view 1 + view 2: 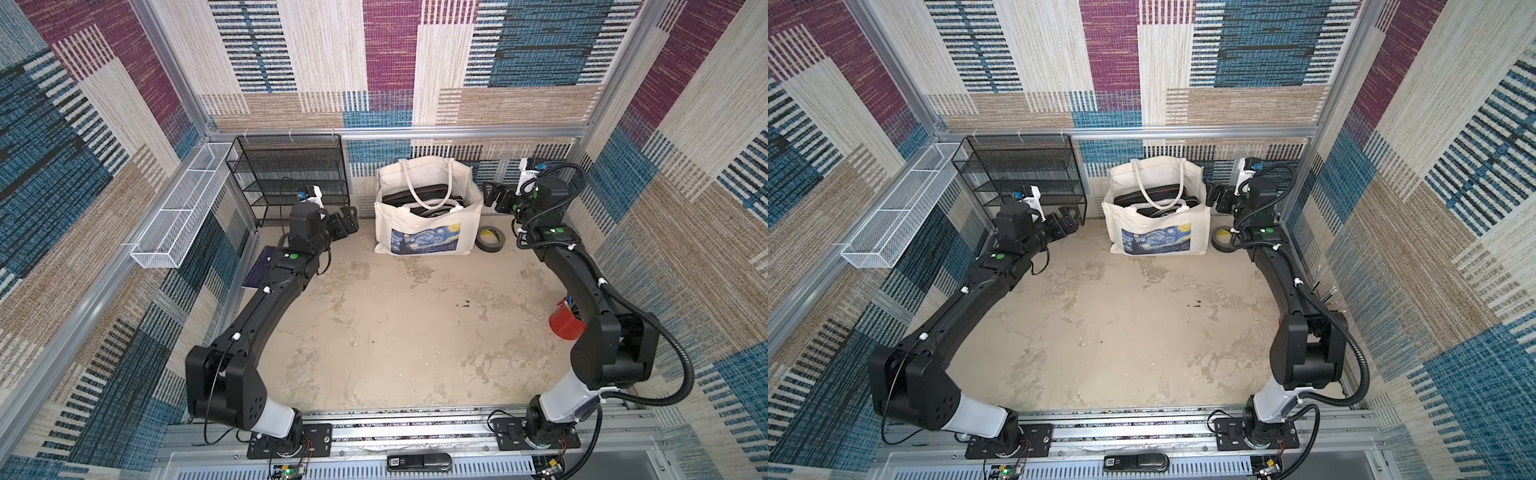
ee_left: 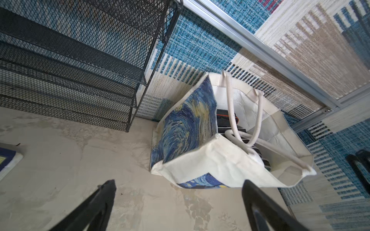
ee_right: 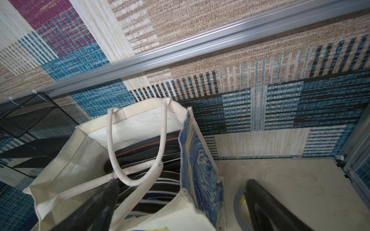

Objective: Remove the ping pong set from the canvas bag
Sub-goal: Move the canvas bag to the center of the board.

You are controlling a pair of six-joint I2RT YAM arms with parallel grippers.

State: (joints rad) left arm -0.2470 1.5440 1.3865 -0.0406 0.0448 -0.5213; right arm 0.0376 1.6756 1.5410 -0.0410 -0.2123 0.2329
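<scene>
Stained beige tabletop (image 1: pixel 395 332), woven patchwork walls (image 1: pixel 386 62). One bag (image 1: pixel 415 218) at mid rear edge holds a dark case (image 3: pixel 144 148), likely the set. One rack (image 1: pixel 291 178), basket (image 1: pixel 183 208), tape roll (image 1: pixel 491 239), cup (image 1: pixel 566 322). Left gripper (image 1: pixel 349 220) and right gripper (image 1: pixel 490 196) are released, empty.

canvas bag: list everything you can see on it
The canvas bag is a cream-white boxy tote of stiff-looking fabric, with a blue-and-yellow swirl print on the front and both narrow sides. It stands upright, mouth open, on the table close to the back wall. Two white rope handles droop into the mouth over dark flat items inside. A tape roll lies close by its corner. The left end effector and the right end effector, both open, flank it; no contact shows.
</scene>
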